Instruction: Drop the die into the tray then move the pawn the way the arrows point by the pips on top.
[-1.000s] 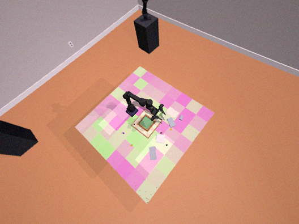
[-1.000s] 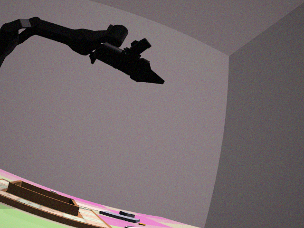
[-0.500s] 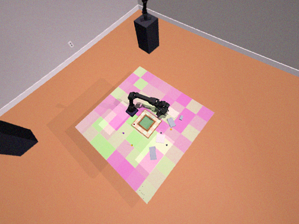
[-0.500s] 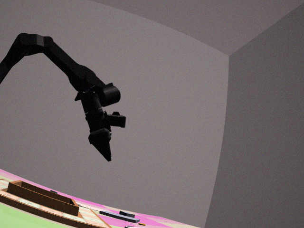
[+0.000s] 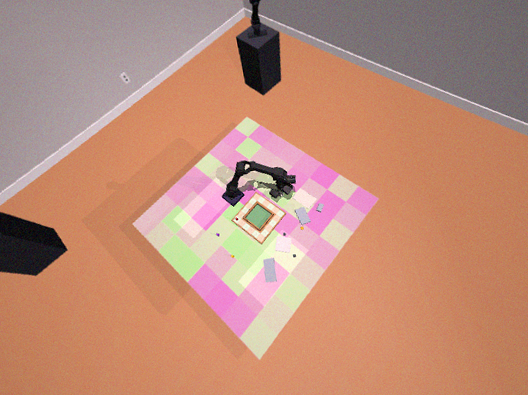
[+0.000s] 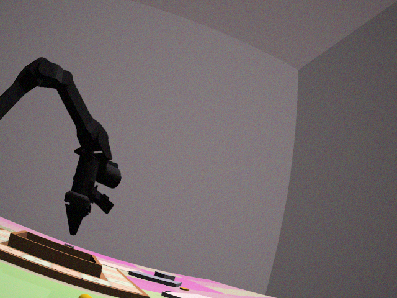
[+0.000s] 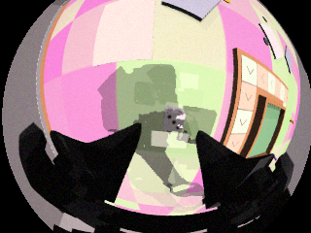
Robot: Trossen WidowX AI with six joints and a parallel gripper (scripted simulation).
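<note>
Die [image 6: 69, 246] [image 7: 174, 117] is located outside board [image 5: 262, 241] [image 6: 77, 278] [image 7: 236, 97], betw. board & nearest desk edge. Gripper [image 5: 281, 191] [image 6: 72, 233] [image 7: 170, 131] is held above die, fingers open, nothing gripped.

One board [image 5: 245, 231], one tray [image 5: 271, 222] [image 6: 54, 256], one red piece [image 5: 236, 218] and one die [image 7: 175, 119]. Three grey blocks: two [image 5: 302, 215] toward the worktop's right corner, one [image 5: 269, 270] nearer the bottom corner. Small pieces (tiny ones, mind): two orange [image 5: 232, 255], two dark [image 5: 294, 255], one purple [image 5: 217, 234].
</note>
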